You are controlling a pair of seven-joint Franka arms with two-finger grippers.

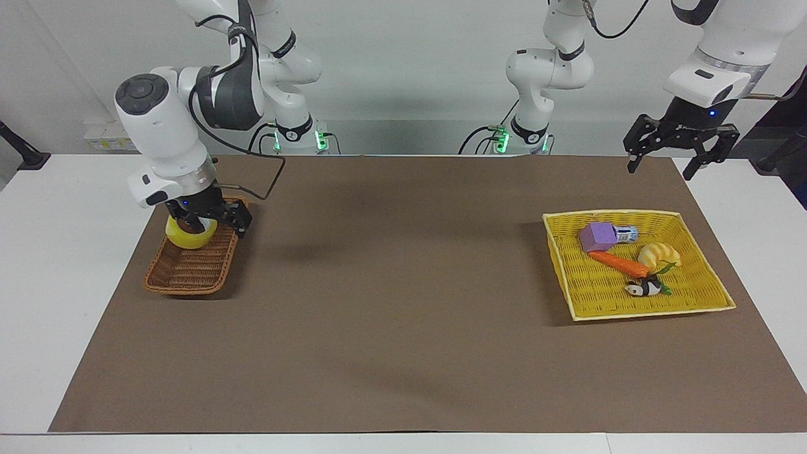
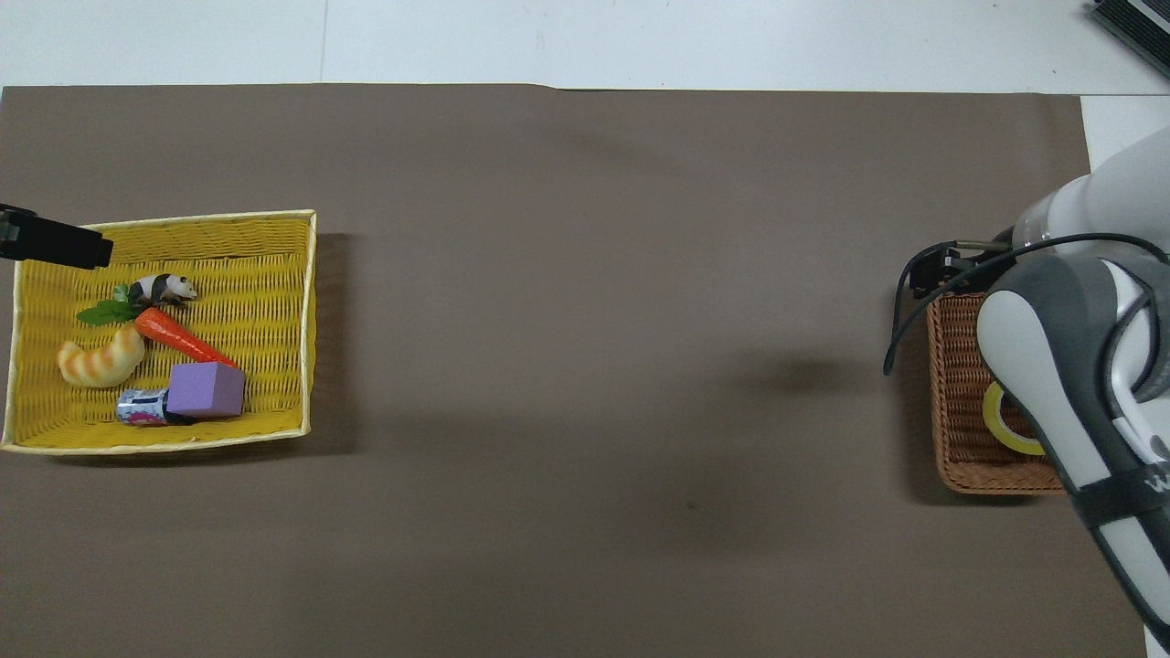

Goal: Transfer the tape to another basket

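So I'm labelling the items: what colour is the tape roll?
Yellow, with a dark centre hole; the tape shows best in the facing view.

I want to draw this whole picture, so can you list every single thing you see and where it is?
Yellow roll of tape: one, in the brown basket, at its end nearer the robots.
Narrow brown woven wicker basket: one, toward the right arm's end.
Flat bright-yellow woven basket: one, toward the left arm's end.
Purple block, small can, orange carrot, croissant toy, panda toy: one each, in the yellow basket.
Brown mat: one, covering the table.
Right hand: open, over the tape.
Left hand: open, waiting raised.
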